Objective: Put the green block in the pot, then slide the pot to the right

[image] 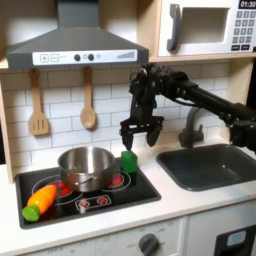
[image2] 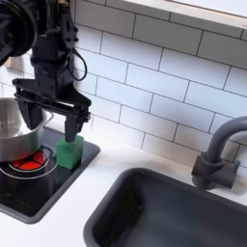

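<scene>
Hovering with its fingers spread apart, the tool (image2: 55,108) is sitting above and off to one side of the green block (image2: 68,152), which is standing on the stove corner. The pot (image: 85,166) is waiting beside the tool, toward the first exterior view's left. The block is probably light, rigid, perhaps slick; gripping its flat opposite sides looks safest.

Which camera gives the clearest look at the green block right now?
The second exterior view: the green block is large there, standing on the stovetop corner right of the pot, under one finger of the open end effector. In the first exterior view, the block is small and distant.
</scene>
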Available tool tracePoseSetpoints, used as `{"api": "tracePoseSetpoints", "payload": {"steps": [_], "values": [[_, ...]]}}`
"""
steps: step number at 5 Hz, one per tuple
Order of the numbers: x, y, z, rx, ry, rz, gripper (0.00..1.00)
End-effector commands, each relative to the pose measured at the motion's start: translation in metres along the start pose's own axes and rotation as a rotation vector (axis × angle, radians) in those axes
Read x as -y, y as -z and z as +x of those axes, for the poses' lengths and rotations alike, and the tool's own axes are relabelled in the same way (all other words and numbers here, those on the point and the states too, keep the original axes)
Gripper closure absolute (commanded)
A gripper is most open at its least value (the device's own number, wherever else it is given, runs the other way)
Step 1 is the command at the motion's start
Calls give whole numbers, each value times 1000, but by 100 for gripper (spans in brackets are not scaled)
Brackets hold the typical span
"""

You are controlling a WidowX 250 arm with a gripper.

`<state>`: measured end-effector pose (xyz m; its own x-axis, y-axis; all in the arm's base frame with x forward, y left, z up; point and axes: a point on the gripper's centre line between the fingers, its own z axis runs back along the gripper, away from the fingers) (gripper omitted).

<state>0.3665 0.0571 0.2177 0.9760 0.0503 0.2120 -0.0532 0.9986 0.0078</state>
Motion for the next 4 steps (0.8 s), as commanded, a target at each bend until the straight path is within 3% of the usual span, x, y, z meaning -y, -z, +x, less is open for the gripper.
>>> {"api": "tracePoseSetpoints", "payload": {"steps": [1, 2, 4], "values": [[6, 12, 13, -11, 15, -11, 0], [2, 18, 18, -20, 11, 3, 0], [-1, 35, 20, -57, 39, -11, 0]]}}
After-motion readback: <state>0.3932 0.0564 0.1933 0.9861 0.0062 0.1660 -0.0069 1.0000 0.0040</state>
